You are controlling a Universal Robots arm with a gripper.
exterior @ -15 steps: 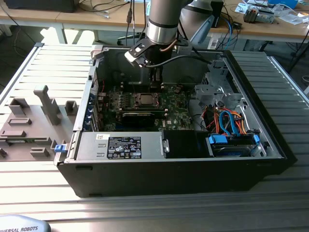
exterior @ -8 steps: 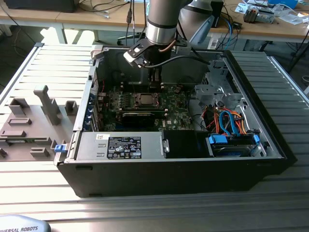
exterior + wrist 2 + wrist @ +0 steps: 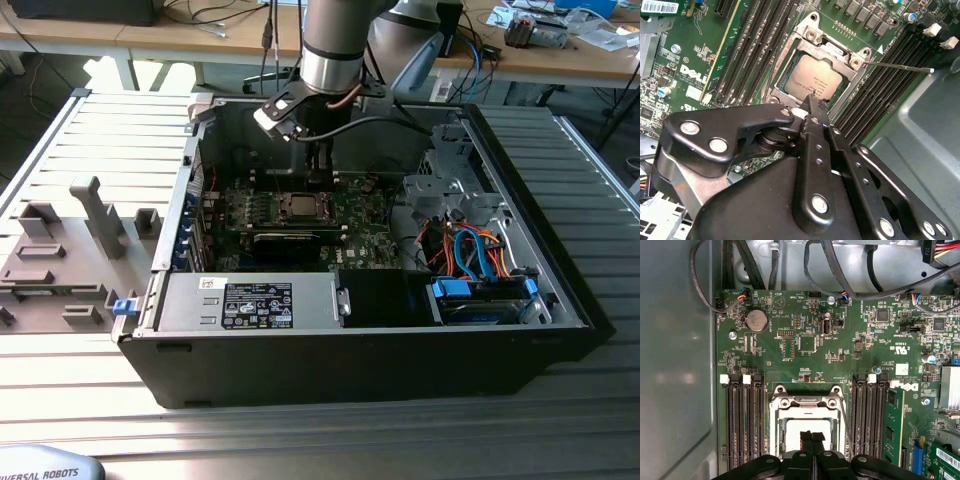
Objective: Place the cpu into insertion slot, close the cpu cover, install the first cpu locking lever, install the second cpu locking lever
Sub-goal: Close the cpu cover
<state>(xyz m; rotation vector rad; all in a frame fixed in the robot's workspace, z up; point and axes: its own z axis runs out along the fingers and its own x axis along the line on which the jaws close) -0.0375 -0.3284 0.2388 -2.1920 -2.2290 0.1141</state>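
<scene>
My pincer point(image 3: 812, 100): black metal links with bright rivets. The two slim fingers are pressed together with nothing between them, and their tips are a little above the chip.
Cpu point(image 3: 812, 77): a flat square chip with a dull silver-grey metal top. It is seated in the socket and shows on either side of my fingers in the first wrist view point(image 3: 790, 431).
Insertion slot point(image 3: 774, 420): a square socket with a pale silvery border, set in the glossy green circuit board point(image 3: 790, 315).
Cpu cover point(image 3: 837, 52): a thin, brushed silvery frame with a square window. It lies flat around the chip.
Locking lever point(image 3: 900, 66): a thin, straight steel rod. Its free end stands out over the long, ribbed black memory slots point(image 3: 875, 95).
Battery point(image 3: 756, 320): a round, smooth silver coin cell, well away from the socket.
Case point(image 3: 350, 360): an open black box of matt sheet metal. My arm reaches down into it.
</scene>
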